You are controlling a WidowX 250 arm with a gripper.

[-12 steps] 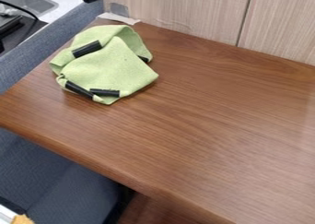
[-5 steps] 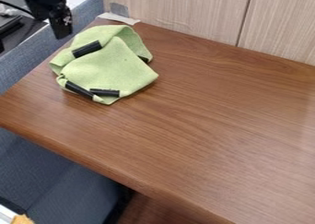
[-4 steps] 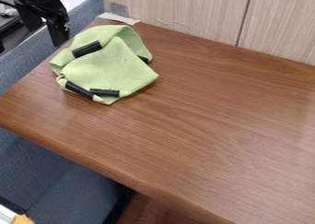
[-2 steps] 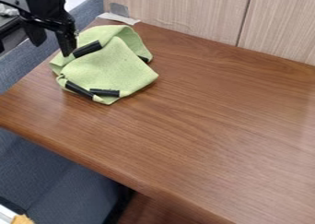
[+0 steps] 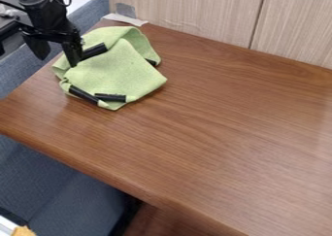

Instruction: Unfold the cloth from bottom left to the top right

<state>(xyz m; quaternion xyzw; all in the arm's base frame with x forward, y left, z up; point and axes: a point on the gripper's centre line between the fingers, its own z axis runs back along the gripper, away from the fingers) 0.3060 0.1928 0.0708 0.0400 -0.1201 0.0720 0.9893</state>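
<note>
By the wide-open, empty black two-finger end effector sits the folded green fabric cloth: pre-grasp stage, next, lower and pinch!

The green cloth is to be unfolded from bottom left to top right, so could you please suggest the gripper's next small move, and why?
Probably shift the open gripper down the view towards the cloth's lower-left edge, near the slanting black strip: it hangs at the upper left, one finger overlapping the cloth, the other outside it.

matt green cloth, glossy wood table
</note>
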